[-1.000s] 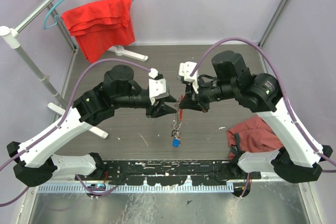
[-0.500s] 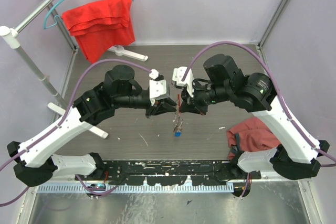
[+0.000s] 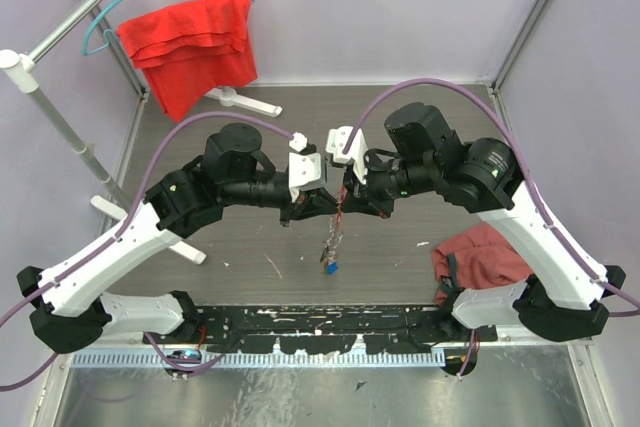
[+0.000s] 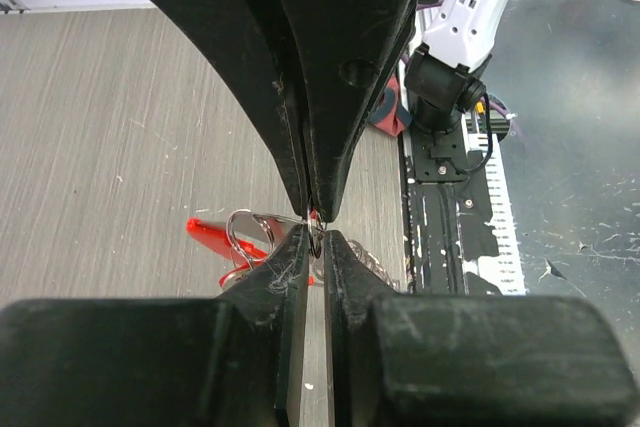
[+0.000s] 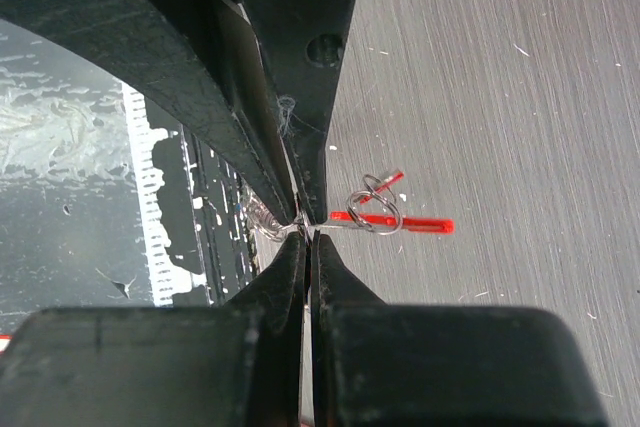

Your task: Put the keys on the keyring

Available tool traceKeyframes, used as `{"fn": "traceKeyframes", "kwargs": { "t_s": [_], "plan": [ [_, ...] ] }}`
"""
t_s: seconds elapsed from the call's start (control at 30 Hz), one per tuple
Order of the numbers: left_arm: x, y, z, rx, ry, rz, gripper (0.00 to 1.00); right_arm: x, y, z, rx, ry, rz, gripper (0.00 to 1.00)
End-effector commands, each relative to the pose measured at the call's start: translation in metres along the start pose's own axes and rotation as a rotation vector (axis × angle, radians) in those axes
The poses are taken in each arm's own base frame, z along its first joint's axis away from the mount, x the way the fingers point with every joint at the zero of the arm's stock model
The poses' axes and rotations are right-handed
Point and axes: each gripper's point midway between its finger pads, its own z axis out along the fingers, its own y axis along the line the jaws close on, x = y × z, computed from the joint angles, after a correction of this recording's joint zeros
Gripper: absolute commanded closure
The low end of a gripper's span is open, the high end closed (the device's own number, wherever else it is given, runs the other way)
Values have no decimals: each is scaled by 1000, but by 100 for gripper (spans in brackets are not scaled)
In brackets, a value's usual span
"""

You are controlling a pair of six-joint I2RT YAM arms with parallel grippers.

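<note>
my left gripper (image 3: 322,205) and right gripper (image 3: 352,201) each pinched the ring (image 5: 376,209) above the table's (image 3: 280,247) middle, keys (image 3: 332,245) dangling below; i judged some already on, the red key (image 5: 420,224) left to seat

We are observing silver keys (image 3: 333,236) carrying a red tag (image 5: 400,222) and a blue tag (image 3: 329,268). The left claw (image 4: 315,232) and right claw (image 5: 305,227) are showing black. The worktop (image 3: 220,247) is showing grey-brown streaked grain. We are noting one bright red cloth (image 3: 190,47), one dull red cloth (image 3: 480,252) and purple cables (image 3: 440,82).
</note>
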Motion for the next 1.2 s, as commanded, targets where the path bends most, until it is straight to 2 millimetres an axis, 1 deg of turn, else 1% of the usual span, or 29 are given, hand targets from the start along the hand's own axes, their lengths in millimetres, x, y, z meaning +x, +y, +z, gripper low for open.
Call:
{"fn": "traceKeyframes", "kwargs": {
  "t_s": [0.0, 0.1, 0.27, 0.4, 0.5, 0.57, 0.67, 0.8, 0.9, 0.97, 1.07, 1.17],
  "plan": [
    [-13, -4, -2, 20, -37, 9, 84, -26, -5, -3, 30, -98, -35, 99],
    [-13, -4, -2, 21, -37, 9, 88, -26, -5, -2, 27, -102, -31, 99],
    [-13, -3, -1, 16, -43, 10, 100, -24, -5, 0, 24, -98, -27, 99],
    [-14, -1, 0, -2, -64, 9, 100, -28, -5, -2, 31, -119, -32, 99],
    [-18, 1, 0, -17, -106, 14, 100, -36, -5, -8, 49, -162, -40, 85],
    [-19, 2, 0, -33, -136, 4, 100, -43, -5, -16, 71, -203, -42, 77],
    [-15, 5, 2, -59, -162, -22, 100, -53, -9, -30, 132, -274, -43, 65],
    [-15, 8, 2, -98, -214, -51, 100, -65, -23, -57, 283, -391, -19, 60],
    [-17, 12, -1, -137, -263, -62, 100, -68, -31, -69, 359, -466, 44, 60],
    [-18, 16, -3, -164, -285, -68, 100, -67, -35, -68, 383, -497, 107, 59],
    [-22, 21, -7, -205, -325, -72, 100, -58, -44, -65, 431, -520, 216, 59],
    [-23, 30, -13, -272, -360, -88, 100, -50, -53, -62, 482, -556, 360, 58]
  ]
}}
